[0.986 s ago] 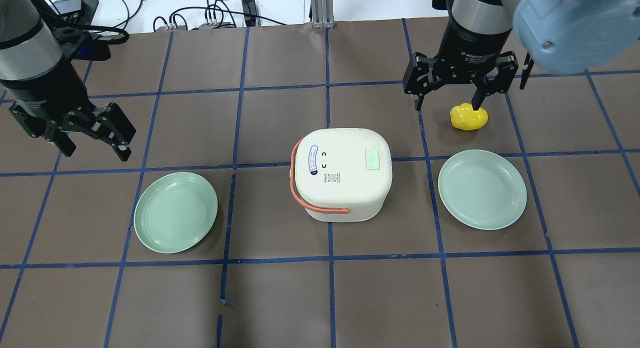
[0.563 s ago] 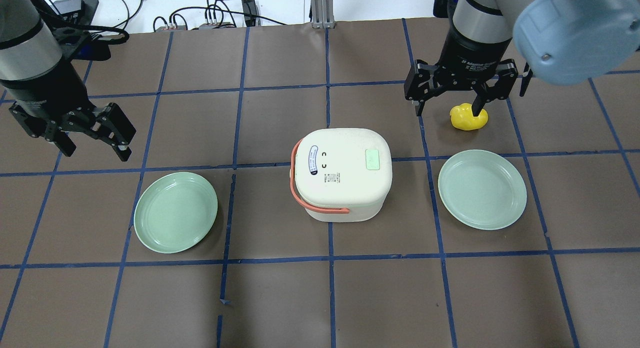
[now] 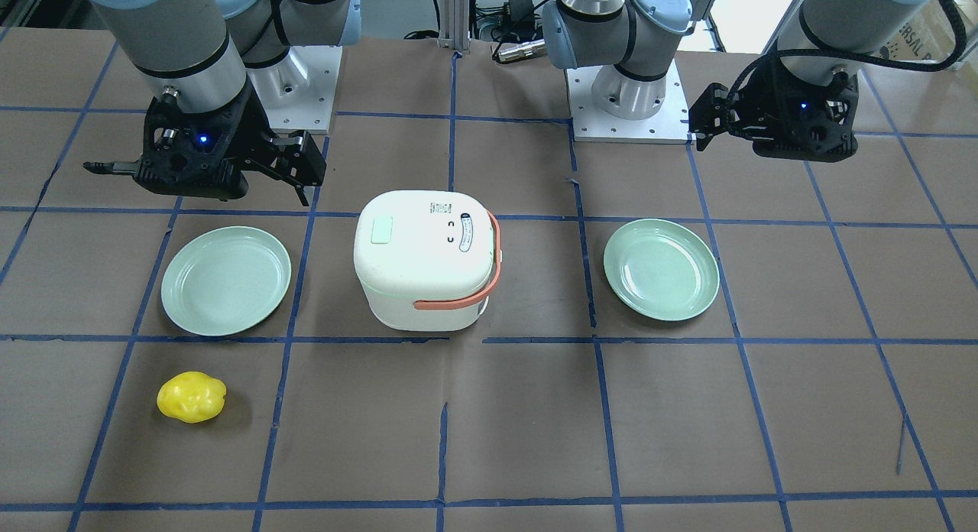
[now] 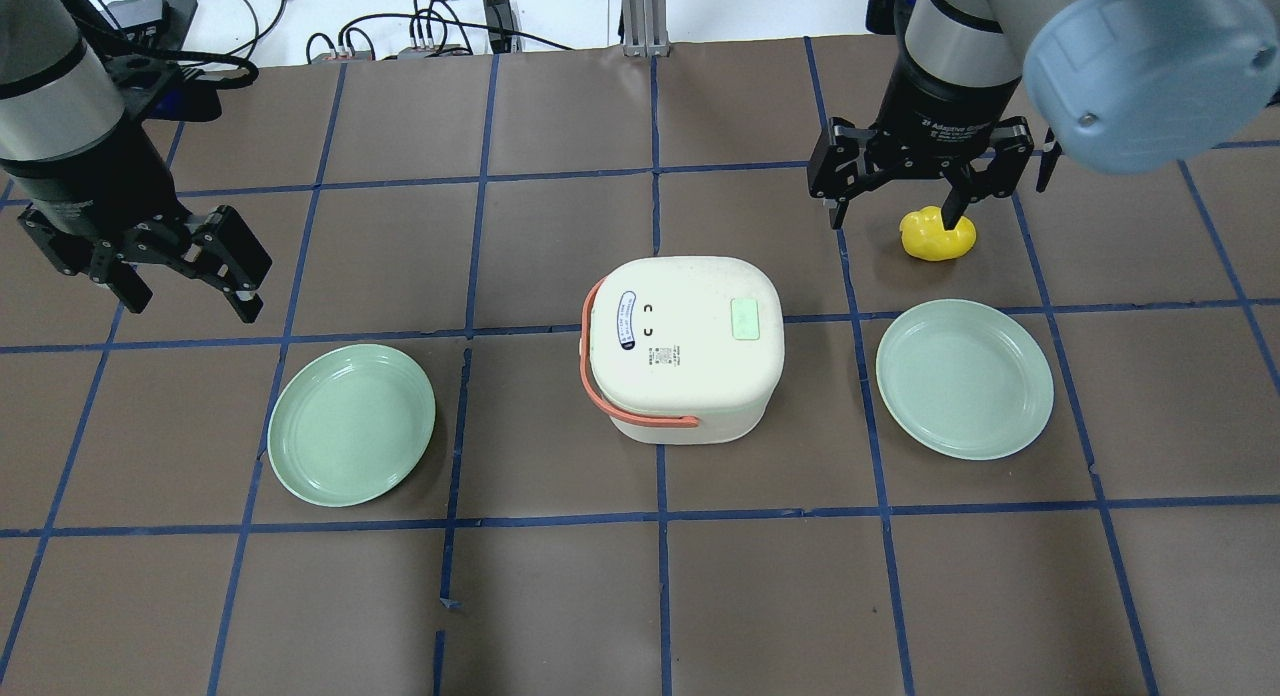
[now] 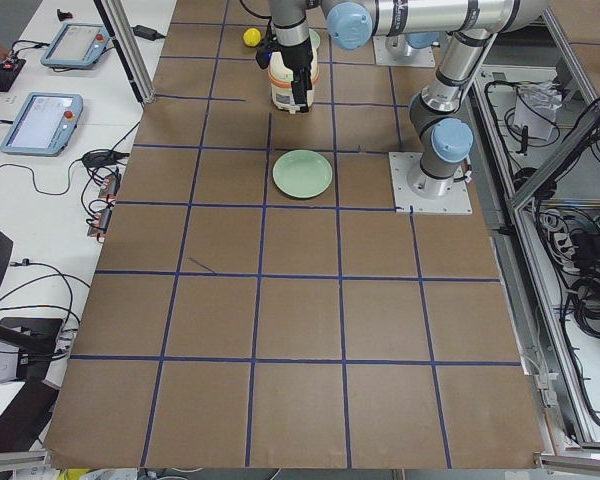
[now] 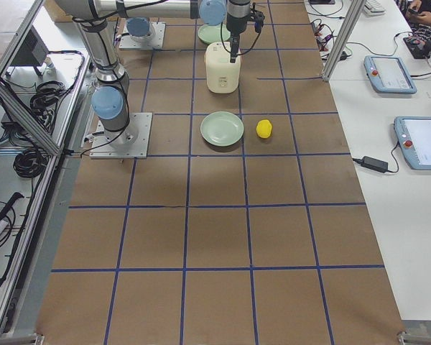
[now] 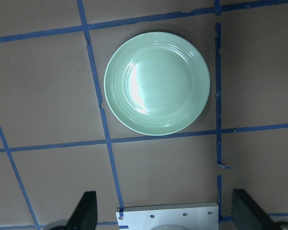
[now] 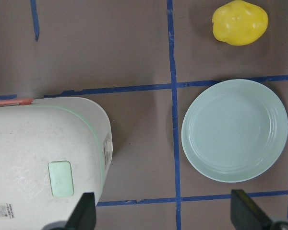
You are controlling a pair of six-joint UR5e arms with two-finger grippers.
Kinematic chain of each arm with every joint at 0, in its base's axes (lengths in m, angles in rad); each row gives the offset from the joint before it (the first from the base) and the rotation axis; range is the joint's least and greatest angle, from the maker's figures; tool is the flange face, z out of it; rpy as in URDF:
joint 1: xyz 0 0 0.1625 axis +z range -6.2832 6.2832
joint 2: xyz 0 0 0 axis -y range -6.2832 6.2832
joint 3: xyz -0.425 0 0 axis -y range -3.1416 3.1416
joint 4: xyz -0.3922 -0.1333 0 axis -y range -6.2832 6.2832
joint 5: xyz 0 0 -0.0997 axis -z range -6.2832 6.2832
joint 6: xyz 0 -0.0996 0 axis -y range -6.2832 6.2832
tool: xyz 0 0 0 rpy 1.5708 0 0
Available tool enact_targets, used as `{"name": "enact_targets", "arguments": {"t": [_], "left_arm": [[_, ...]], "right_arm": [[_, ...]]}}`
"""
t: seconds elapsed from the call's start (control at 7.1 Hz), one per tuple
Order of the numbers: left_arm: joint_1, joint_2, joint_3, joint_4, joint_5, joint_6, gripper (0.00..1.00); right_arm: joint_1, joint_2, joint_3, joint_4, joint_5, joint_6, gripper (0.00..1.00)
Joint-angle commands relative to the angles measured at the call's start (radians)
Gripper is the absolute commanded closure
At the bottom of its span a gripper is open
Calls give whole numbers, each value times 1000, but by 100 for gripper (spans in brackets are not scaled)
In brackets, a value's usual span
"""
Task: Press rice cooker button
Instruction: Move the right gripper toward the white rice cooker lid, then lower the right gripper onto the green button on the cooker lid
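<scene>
The rice cooker (image 4: 690, 351) is sitting at the middle of the table (image 4: 560, 596), between two plates. The left plate (image 4: 351, 425) is lying well apart on its left, and the right plate (image 4: 964, 378) is lying nearer on its right. The toy potato (image 4: 937, 234) is resting on the table beyond the right plate, on the side away from the robot.

On the cooker's lid, the button (image 4: 745, 319) is sitting toward the right edge. The printed labels (image 4: 628, 319) are sitting toward the left, where the handle (image 4: 600, 396) is wrapping round the side.

The left gripper (image 4: 192, 304) is hanging above the table on the cooker's left, and the right gripper (image 4: 895, 216) on its right.
</scene>
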Motion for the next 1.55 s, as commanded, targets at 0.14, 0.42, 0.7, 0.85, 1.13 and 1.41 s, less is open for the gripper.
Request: {"name": "enact_targets", "arguments": {"t": [0.14, 0.42, 0.7, 0.85, 1.13, 1.41], "left_arm": [[0, 0, 0, 0, 0, 0, 0], [0, 0, 0, 0, 0, 0, 0], [0, 0, 0, 0, 0, 0, 0], [0, 0, 0, 0, 0, 0, 0], [0, 0, 0, 0, 0, 0, 0], [0, 0, 0, 0, 0, 0, 0]], "right_arm": [[0, -1, 0, -5, 3, 0, 0], [29, -4, -15, -5, 13, 82, 0], [102, -2, -11, -19, 16, 155, 17], [157, 2, 3, -71, 39, 191, 33], [187, 22, 18, -110, 58, 187, 61], [193, 67, 47, -130, 66, 144, 77]]}}
